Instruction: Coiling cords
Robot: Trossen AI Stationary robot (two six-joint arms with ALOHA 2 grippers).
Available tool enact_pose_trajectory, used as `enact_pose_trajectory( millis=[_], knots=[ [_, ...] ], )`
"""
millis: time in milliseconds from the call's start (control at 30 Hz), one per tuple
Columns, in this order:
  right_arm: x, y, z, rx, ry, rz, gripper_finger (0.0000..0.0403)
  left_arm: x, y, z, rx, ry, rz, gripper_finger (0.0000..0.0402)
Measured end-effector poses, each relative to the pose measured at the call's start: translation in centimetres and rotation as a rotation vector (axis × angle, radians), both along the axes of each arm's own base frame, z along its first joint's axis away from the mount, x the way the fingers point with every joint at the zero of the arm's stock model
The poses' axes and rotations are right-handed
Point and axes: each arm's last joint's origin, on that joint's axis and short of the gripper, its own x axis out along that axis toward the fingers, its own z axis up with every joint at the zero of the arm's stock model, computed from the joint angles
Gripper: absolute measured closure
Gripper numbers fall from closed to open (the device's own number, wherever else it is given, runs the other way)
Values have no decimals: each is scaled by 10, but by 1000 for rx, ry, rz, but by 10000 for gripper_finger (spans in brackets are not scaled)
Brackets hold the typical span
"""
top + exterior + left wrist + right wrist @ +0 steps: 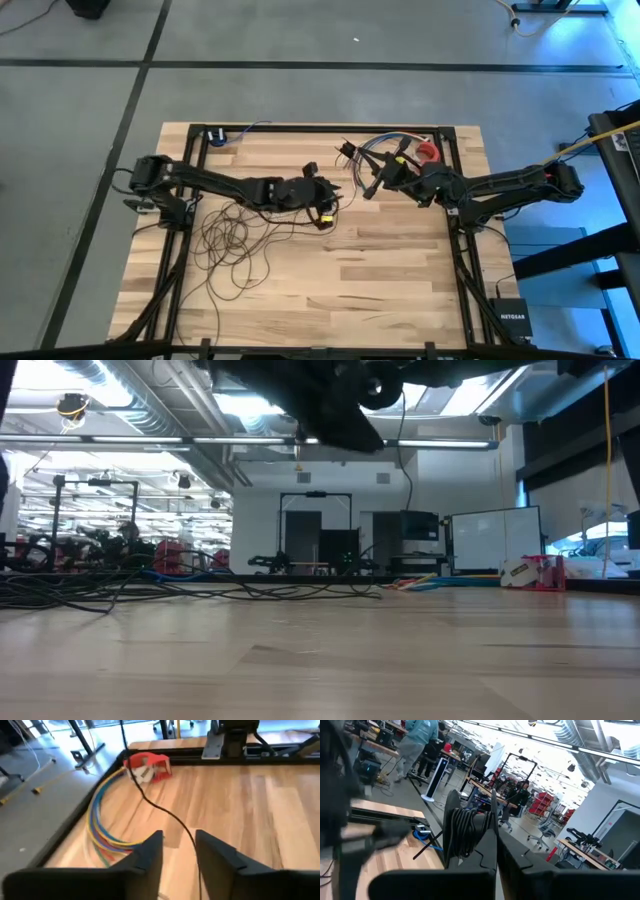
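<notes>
The cords are one thin dark wire. Its loose loops (232, 240) lie spread on the wooden table's left half and show low along the tabletop in the low view (150, 590). My left gripper (330, 195) is at mid-table, open, and a single strand (172, 817) runs through the gap between its fingers (177, 842). Whether that strand touches a finger cannot be told. My right gripper (372, 186) is held above the table to the right of the left one, shut on a wound coil of the cord (465, 832). My right gripper has a coil of several dark strands (462, 827) at the tips of its two fingers, reaching out beyond them. The fingers point about level toward the table's left side. The coil is lifted clear of the table.
A bundle of multicoloured wires (385, 150) curves along the far right of the table (100, 830), next to a red object (428, 152). A small blue-and-black item (215, 135) sits at the far left corner. Black frame rails (320, 128) edge the table. A person (417, 740) stands in the room beyond.
</notes>
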Motion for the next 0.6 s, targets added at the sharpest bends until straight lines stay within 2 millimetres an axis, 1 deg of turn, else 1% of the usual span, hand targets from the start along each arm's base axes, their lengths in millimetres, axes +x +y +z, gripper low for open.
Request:
enact_pose_trajectory(
  millis=[100,167,233,300,467,600],
  knots=[
    [0,0,0,-1,2,0,398,13,8,-22,-46,-17,43,259],
    [0,0,0,-1,4,0,398,20,12,-37,-66,-19,64,250],
    [0,0,-1,-1,8,0,398,25,15,-48,-72,-28,73,246],
    [0,0,-1,-2,10,0,398,28,17,-52,-87,-51,54,246],
    [0,0,-2,-2,23,0,398,32,17,-57,-153,-53,-88,251],
    [0,0,-2,-2,25,0,398,32,16,-56,-162,-54,-116,253]
  ],
)
